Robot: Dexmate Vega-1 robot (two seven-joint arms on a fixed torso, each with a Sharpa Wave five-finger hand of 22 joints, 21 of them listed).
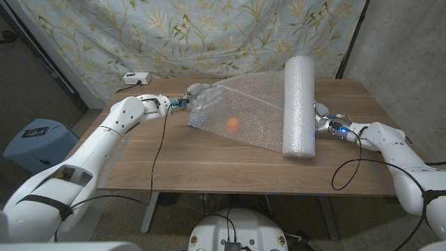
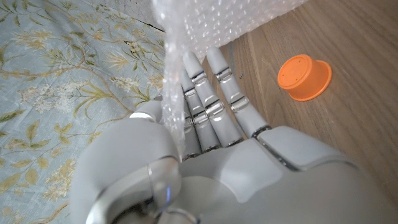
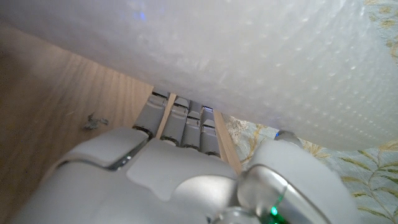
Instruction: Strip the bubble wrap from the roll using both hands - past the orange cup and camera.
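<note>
In the head view, the wooden table point(image 1: 209, 171) spreads nearest, its front edge lowest in the picture, and held above it is the roll point(image 1: 298, 104) of bubble wrap, a pale, dimpled cylinder on the robot's right half, its long axis running from the near side toward the far edge by the flowered cloth point(image 1: 209, 35). From the roll a clear sheet of bubble wrap point(image 1: 240, 111) stretches leftward, lifted off the wood and narrowing toward the left hand point(image 1: 191, 94), which grips the sheet's far corner near the table's back edge. The orange cup point(image 1: 233, 124) shows through the sheet, on the table beneath it. The right hand point(image 1: 323, 120) is just beside the roll's right flank, touching it; how far its fingers curl there I cannot tell. In the left wrist view, the left hand point(image 2: 199, 143) is closest, its fingers point(image 2: 214, 93) straight and close together with the edge of the sheet point(image 2: 180, 56) pinched between them and the thumb, the wrap rising in a crinkled fold; the orange cup point(image 2: 303, 77) stands upside down on the wood nearby. In the right wrist view, the right hand point(image 3: 180, 162) presses against the roll point(image 3: 249, 68), its fingers point(image 3: 180, 121) tucked under the curved, bubbled surface, so their grip is hidden.
</note>
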